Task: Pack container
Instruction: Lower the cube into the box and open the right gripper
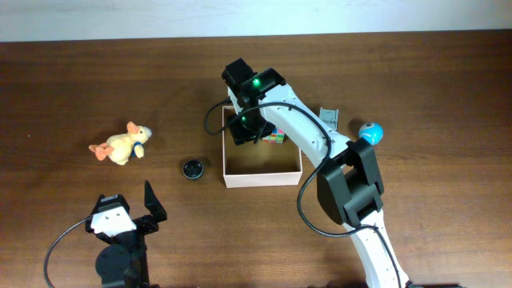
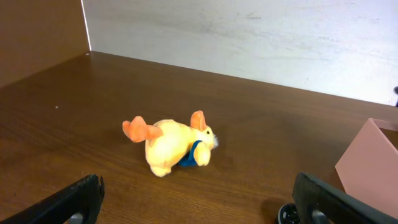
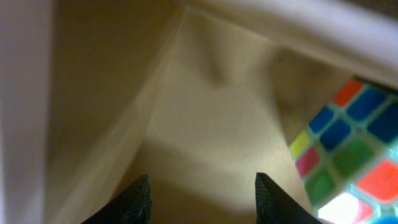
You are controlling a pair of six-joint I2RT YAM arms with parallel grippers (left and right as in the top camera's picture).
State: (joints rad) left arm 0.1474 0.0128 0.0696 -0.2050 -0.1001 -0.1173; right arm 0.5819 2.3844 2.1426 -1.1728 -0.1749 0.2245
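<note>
Packing barely begun: multicoloured puzzle cube (image 1: pixel 277 136) inside square white cardboard container (image 1: pixel 264 178); yellow plush animal (image 1: pixel 122 145), blue ball (image 1: pixel 370 133) waiting outside. Apart and empty: left claw (image 2: pixel 199 205), right claw (image 3: pixel 202 186).

Matt cardboard container (image 1: pixel 264 177), fuzzy plush animal (image 2: pixel 171 147), smooth wood-grain table (image 1: pixel 72 88), glossy plastic puzzle cube (image 3: pixel 348 149)

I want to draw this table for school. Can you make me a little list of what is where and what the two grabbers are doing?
box: middle of the table, white outside, tan inside
cube: colourful, inside the box at its far side
plush animal: lying on the table, left of the box
black round thing: on the table, close to the box's left wall
blue ball: on the table, right of the box
right gripper: down in the box, open, empty, cube beside it
left gripper: wide open, empty, facing the plush animal
</note>
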